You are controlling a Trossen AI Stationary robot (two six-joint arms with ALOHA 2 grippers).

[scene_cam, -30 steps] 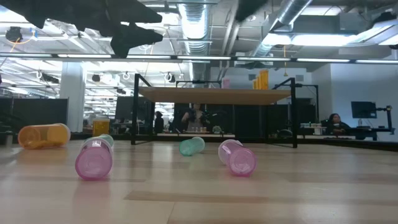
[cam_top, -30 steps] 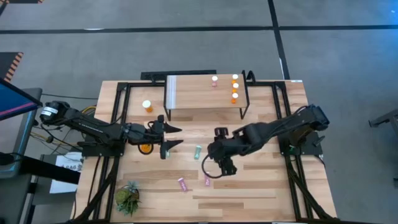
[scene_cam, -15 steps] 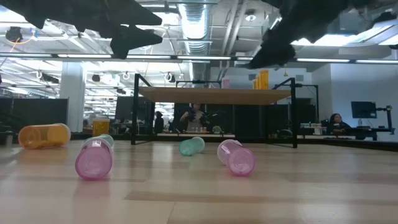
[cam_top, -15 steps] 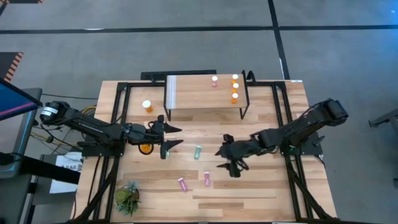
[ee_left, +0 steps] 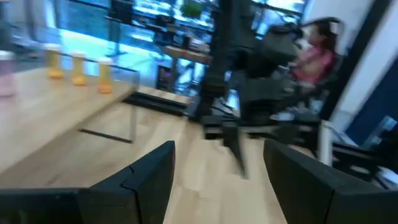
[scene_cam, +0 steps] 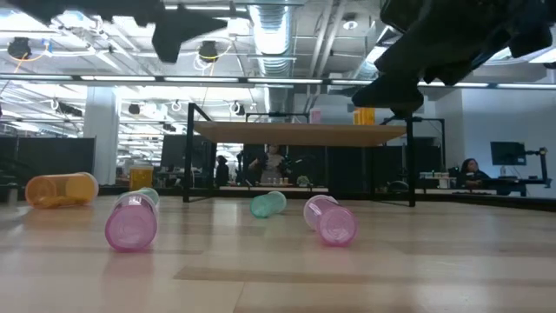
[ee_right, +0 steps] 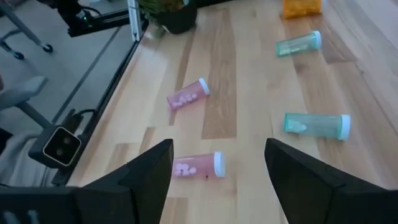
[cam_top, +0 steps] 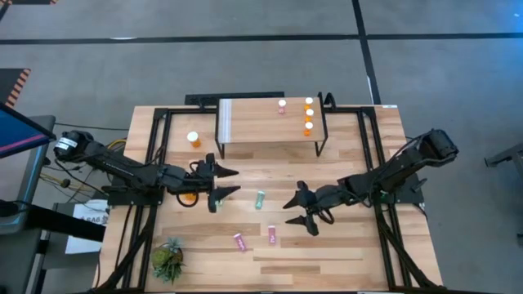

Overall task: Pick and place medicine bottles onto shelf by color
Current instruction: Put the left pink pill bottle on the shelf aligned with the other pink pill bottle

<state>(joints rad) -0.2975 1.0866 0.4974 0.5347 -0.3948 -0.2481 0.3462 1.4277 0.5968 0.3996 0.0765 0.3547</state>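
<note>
My left gripper [cam_top: 230, 181] is open and empty above the table's left-middle, with an orange bottle [cam_top: 189, 196] lying under its wrist. My right gripper [cam_top: 288, 211] is open and empty, held slanting down above the table and pointing left. Ahead of it, lying on their sides, are two pink bottles [ee_right: 198, 166] [ee_right: 186, 96] and two teal bottles [ee_right: 317, 124] [ee_right: 298, 43]. One orange bottle [cam_top: 194, 139] stands upright at the far left. The shelf [cam_top: 270, 122] at the far middle carries a pink bottle [cam_top: 282, 106] and three orange ones [cam_top: 309, 114], all upright.
A small green plant [cam_top: 167, 260] stands at the near left corner. Black frame rails [cam_top: 155, 147] run along both sides of the table. The shelf's thin black legs [scene_cam: 412, 165] stand on the far half. People sit in the room beyond the table [scene_cam: 469, 171].
My right gripper has tipped from pointing down over the near pink bottle to a downward slant, pointing toward the table's left. Its arm has stretched back toward the right edge, and it has stayed open. My left gripper has risen a little.
</note>
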